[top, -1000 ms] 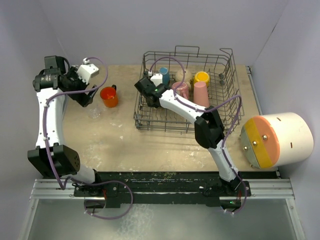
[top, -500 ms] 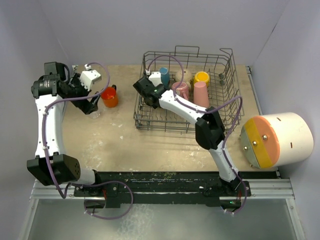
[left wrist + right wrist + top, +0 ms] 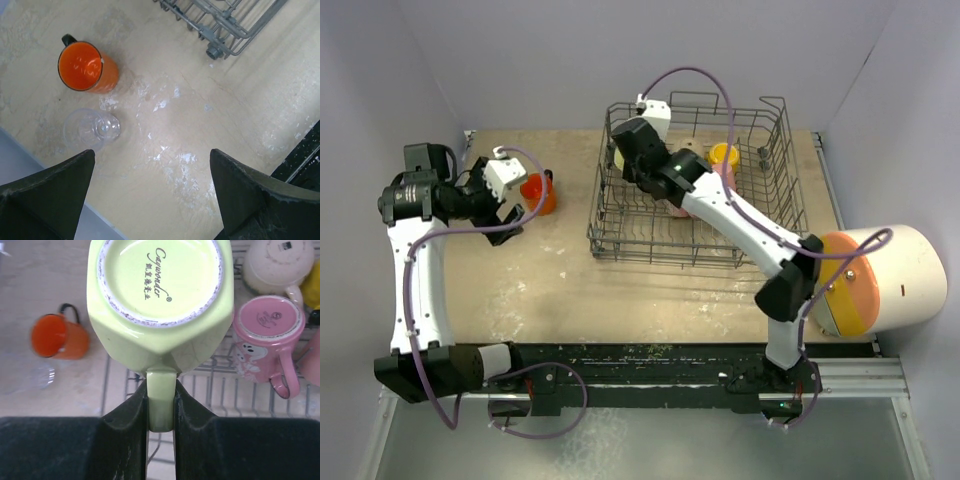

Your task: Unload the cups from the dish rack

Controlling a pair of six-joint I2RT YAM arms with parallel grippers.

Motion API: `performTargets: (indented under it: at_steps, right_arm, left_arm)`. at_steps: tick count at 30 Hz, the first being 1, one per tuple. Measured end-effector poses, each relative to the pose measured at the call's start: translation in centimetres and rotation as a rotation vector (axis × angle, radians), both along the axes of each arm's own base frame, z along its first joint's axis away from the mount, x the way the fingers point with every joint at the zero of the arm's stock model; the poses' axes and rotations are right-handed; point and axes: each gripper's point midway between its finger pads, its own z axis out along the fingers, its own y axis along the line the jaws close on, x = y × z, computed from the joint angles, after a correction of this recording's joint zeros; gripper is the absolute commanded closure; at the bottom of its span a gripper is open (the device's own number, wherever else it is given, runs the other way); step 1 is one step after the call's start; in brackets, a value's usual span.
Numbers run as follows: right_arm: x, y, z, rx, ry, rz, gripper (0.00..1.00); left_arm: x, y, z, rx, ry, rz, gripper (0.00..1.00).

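Observation:
My right gripper (image 3: pixel 161 390) is shut on the handle of a pale yellow-green mug (image 3: pixel 160 300), held bottom-up above the left end of the dish rack (image 3: pixel 650 250). In the rack below it, a pink mug (image 3: pixel 267 340) and a beige mug (image 3: pixel 277 262) stand upside down, and a yellow cup (image 3: pixel 724 154) sits at the back. An orange mug (image 3: pixel 87 67) and a clear glass (image 3: pixel 92 130) stand on the table left of the rack. My left gripper (image 3: pixel 152 160) hangs open above the table near those two, holding nothing.
A big white cylinder with an orange end (image 3: pixel 865 280) lies at the right edge of the table. The rack's corner (image 3: pixel 225 25) is to the right of the orange mug. White walls close in the back and both sides.
My right gripper has closed on the green mug's handle and lifted it up from the rack, the arm swinging toward the back. My left gripper has drifted slightly nearer and stayed open.

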Motion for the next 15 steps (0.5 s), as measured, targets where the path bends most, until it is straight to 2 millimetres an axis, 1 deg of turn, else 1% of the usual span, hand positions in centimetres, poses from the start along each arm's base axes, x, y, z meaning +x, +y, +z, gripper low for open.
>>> performTargets:
  at_steps: [3,5,7,9,11,12,14,15]
  right_arm:
    - [-1.9,0.6,3.2,0.118,-0.016,0.064,1.0]
    - [-3.5,1.3,4.8,0.201,-0.012,0.124,1.0]
    - [-5.3,2.1,5.7,0.286,0.008,0.192,1.0]
    - [-7.2,2.9,6.0,0.367,0.043,0.261,1.0]
    - [-9.0,3.7,5.8,0.444,0.091,0.318,1.0]
    - [-9.9,4.0,5.6,0.483,0.116,0.343,1.0]
    - [-11.7,4.5,5.0,0.555,0.176,0.386,1.0]
    - [-12.3,4.7,4.8,0.585,0.195,0.398,1.0]
  left_arm:
    - [-1.2,-0.9,0.3,-0.003,-0.055,-0.06,0.01]
    - [-2.4,-1.8,0.4,0.003,-0.125,-0.122,0.01]
    - [-3.9,-2.7,0.8,0.013,-0.203,-0.183,0.01]
    - [-5.2,-3.6,1.4,0.027,-0.3,-0.244,0.01]
    - [-6.0,-4.4,2.1,0.034,-0.388,-0.293,0.01]
    - [-6.4,-4.9,2.8,0.035,-0.437,-0.319,0.01]
    - [-6.5,-5.6,4.1,0.028,-0.51,-0.361,0.01]
    - [-6.5,-5.9,4.6,0.019,-0.534,-0.38,0.0]
